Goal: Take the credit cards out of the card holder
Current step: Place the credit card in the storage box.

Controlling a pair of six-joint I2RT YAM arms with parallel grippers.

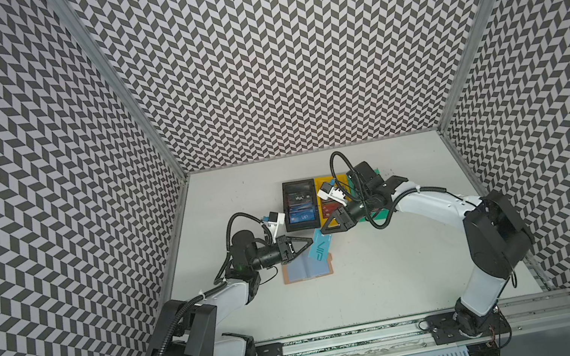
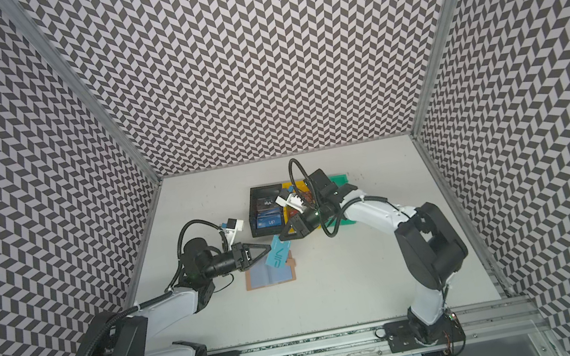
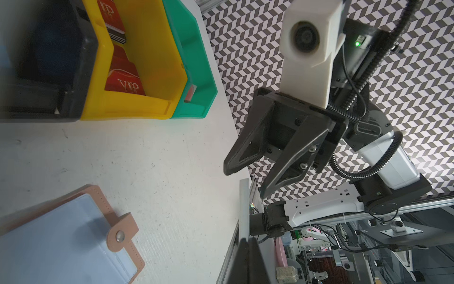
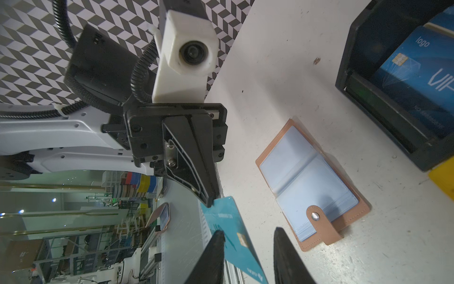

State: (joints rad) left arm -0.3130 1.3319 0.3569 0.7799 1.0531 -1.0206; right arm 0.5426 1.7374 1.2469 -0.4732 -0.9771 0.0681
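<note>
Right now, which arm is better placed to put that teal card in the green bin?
Right, probably. The left gripper pinches the teal card, but the green bin sits by the right arm, and the open right gripper is at the card's other end.

The blue card (image 4: 415,81) inside the black bin (image 4: 383,127) says "logo" and "VIP"; near this bin, a red card (image 3: 125,84) and a teal card (image 1: 320,250) say "VIP".
</note>
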